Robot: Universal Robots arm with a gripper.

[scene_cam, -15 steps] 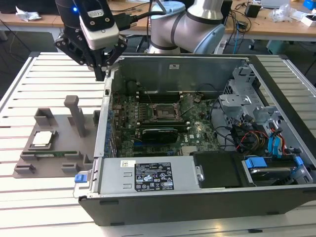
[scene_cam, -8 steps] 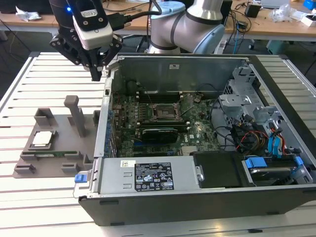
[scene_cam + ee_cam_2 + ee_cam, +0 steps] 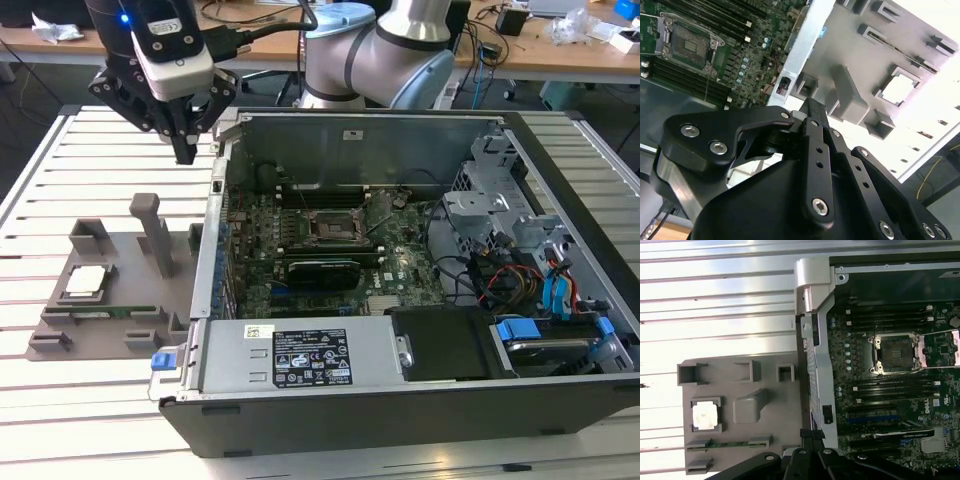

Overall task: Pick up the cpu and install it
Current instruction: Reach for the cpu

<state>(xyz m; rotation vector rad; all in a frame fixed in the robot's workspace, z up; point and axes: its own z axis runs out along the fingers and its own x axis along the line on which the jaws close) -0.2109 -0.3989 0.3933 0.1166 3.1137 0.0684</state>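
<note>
The cpu [image 3: 85, 282] is a silver square chip lying in a recess of the grey fixture plate [image 3: 120, 335], at the exterior view's left beside the open computer case. It shows bright in both wrist views [image 3: 899, 89] [image 3: 705, 416]. The black-framed socket [image 3: 330, 228] on the green motherboard stands open with its lid raised [image 3: 895, 354] [image 3: 690, 46]. My gripper [image 3: 185, 152] hangs above the slatted table, near the case's corner and up behind the fixture, well clear of the cpu. Its black fingers [image 3: 812, 125] are shut with nothing between them.
On the fixture plate a tall grey post [image 3: 155, 232] stands between my gripper and the cpu, and a narrow green memory stick [image 3: 730, 443] lies in a slot near the chip. The case's metal wall [image 3: 215, 235] rises right beside the fixture. Drive cages and cables [image 3: 520, 250] crowd the case's far end.
</note>
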